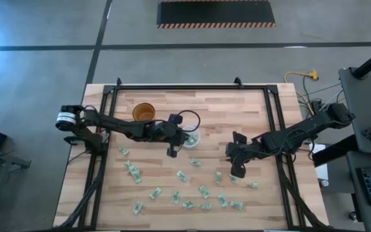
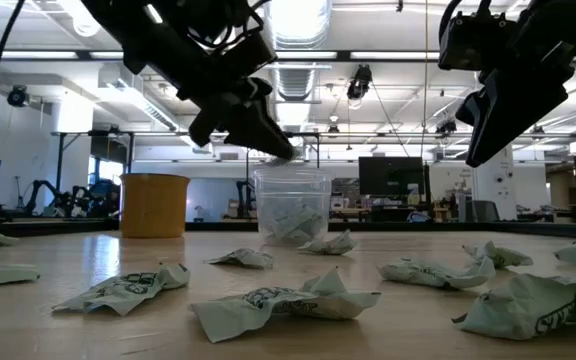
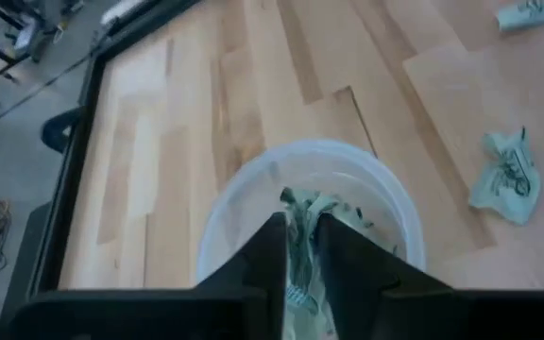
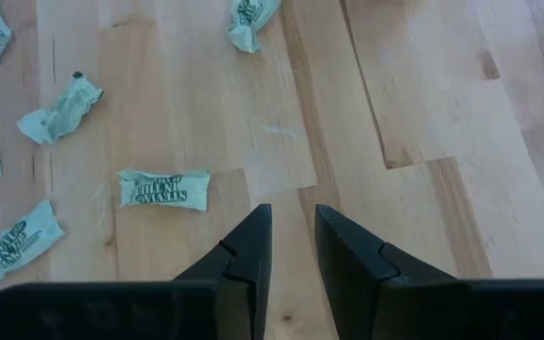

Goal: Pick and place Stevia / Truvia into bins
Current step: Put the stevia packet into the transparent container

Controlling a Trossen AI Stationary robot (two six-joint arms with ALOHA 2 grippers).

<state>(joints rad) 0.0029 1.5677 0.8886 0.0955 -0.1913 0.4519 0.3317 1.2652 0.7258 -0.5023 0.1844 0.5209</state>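
The bin, a translucent whitish cup (image 1: 192, 139) (image 2: 290, 205), stands upright mid-table with a few sachets inside. My left gripper (image 1: 183, 136) (image 3: 300, 247) hovers over the cup's near rim (image 3: 225, 203), slanting down, with a pale green Stevia sachet (image 3: 299, 222) in the narrow gap between its fingers. My right gripper (image 1: 237, 169) (image 4: 293, 241) hangs above bare wood right of the cup, its fingers a little apart with nothing between them. Several crumpled sachets (image 1: 179, 193) lie flat across the near half of the table; one (image 4: 163, 189) lies just ahead of the right gripper. My left gripper has the sachet between its two fingers, the paper's crumpled end (image 3: 297, 200) poking out past the fingertips. The fingers slant down from the table's left side. The sachet is clear of the table, above the cup's opening.
An amber-brown cup (image 1: 143, 113) (image 2: 153, 205) stands left of and behind the bin. A black frame (image 1: 192, 87) runs around the wooden table's edges. One loose sachet (image 3: 503, 179) lies beside the bin. The far half of the table is mostly bare wood.
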